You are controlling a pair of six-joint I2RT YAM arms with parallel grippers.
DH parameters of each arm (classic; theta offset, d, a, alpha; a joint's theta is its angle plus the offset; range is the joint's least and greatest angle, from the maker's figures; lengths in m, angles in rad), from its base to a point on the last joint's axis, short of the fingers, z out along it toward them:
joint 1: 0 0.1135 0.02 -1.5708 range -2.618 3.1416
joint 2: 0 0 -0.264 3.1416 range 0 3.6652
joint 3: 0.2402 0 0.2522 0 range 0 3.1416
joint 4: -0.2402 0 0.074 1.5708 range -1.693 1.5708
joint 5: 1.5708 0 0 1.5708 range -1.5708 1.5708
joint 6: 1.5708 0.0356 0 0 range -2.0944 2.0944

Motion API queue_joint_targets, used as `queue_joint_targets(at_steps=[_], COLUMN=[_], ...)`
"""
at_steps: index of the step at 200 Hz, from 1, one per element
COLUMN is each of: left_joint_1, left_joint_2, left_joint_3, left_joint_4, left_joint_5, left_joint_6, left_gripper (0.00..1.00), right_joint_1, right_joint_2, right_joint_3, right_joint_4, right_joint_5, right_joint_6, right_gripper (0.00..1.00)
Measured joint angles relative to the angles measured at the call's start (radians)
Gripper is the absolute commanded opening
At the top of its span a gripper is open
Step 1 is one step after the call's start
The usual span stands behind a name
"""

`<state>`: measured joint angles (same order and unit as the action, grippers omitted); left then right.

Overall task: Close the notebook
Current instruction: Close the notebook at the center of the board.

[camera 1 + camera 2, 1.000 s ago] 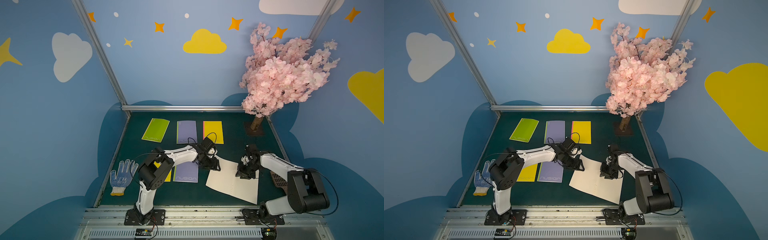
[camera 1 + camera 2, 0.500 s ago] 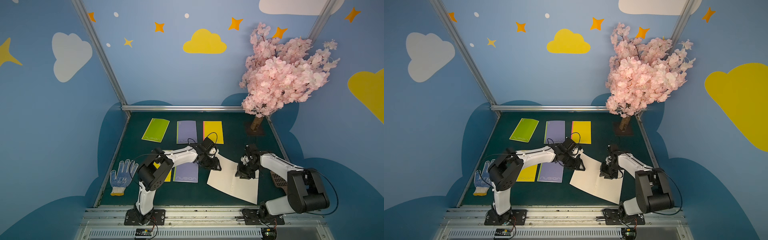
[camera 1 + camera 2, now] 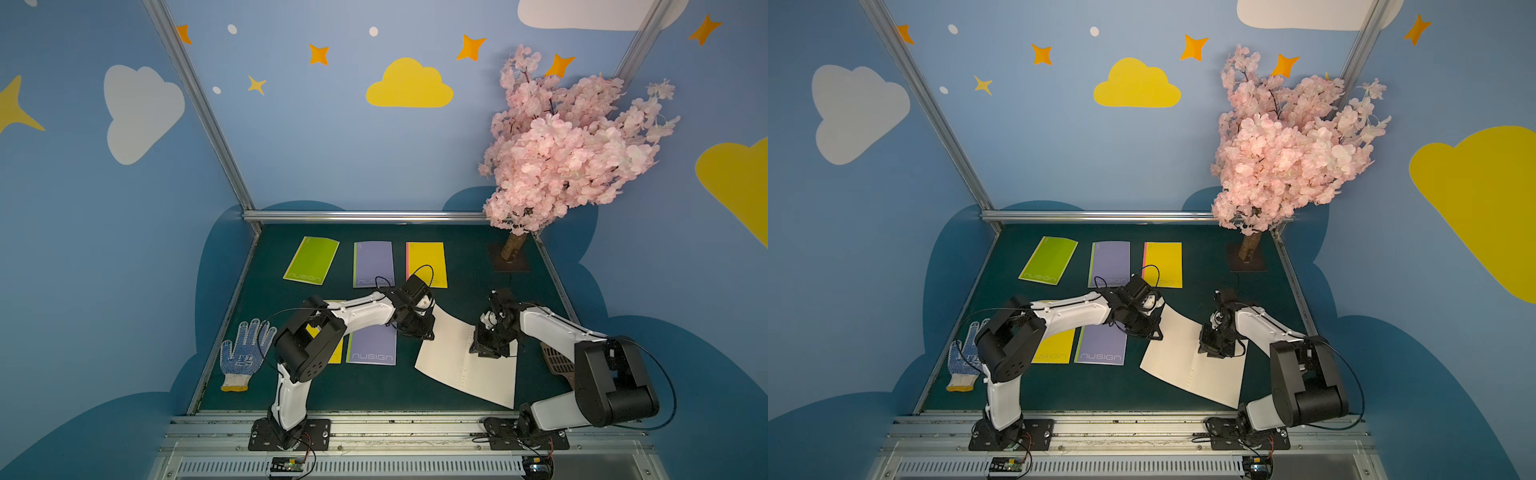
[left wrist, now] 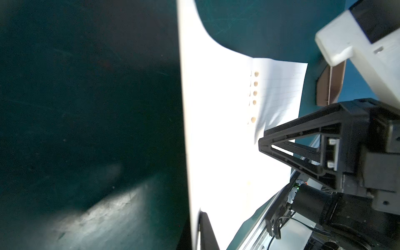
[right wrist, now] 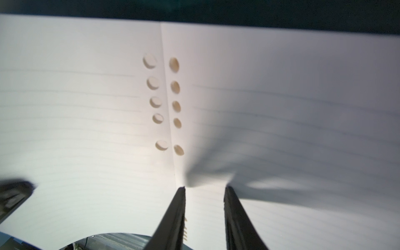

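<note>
Notebook open, pages up, near table front edge, right of middle. Glove near left edge. Right gripper tips down on flat right page beside spine, jaws apart, nothing between. Left gripper clenched on outer edge of left page; page lifted, curving off table. Purple book, yellow book closed, left of notebook. Far edge: green book, second purple book, second yellow book in row. Pink tree at far right corner.
</note>
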<state>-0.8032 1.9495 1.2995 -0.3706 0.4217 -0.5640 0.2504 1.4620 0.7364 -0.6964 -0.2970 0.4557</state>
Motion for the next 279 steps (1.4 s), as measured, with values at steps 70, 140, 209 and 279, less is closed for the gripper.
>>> queue_joint_targets(at_steps=[70, 140, 209, 279], left_joint_1=[0.023, 0.097, 0.189, 0.272], left_joint_2=[-0.018, -0.125, -0.211, -0.286], left_joint_3=[-0.007, -0.093, -0.178, -0.244], left_joint_4=[-0.026, -0.079, -0.125, -0.138], left_joint_5=[-0.013, -0.06, -0.106, -0.137], left_joint_6=[0.003, 0.026, 0.045, 0.043], left_gripper=[0.03, 0.03, 0.03, 0.03], right_joint_1=[0.008, 0.01, 0.012, 0.02], right_joint_2=[0.001, 0.024, 0.061, 0.108], right_joint_3=[0.002, 0.076, 0.118, 0.154], right_joint_4=[0.004, -0.004, -0.008, -0.006], right_joint_5=[-0.002, 0.0, -0.001, -0.012], right_joint_6=[-0.001, -0.015, -0.026, -0.027], right_gripper=[0.31, 0.31, 0.31, 0.31])
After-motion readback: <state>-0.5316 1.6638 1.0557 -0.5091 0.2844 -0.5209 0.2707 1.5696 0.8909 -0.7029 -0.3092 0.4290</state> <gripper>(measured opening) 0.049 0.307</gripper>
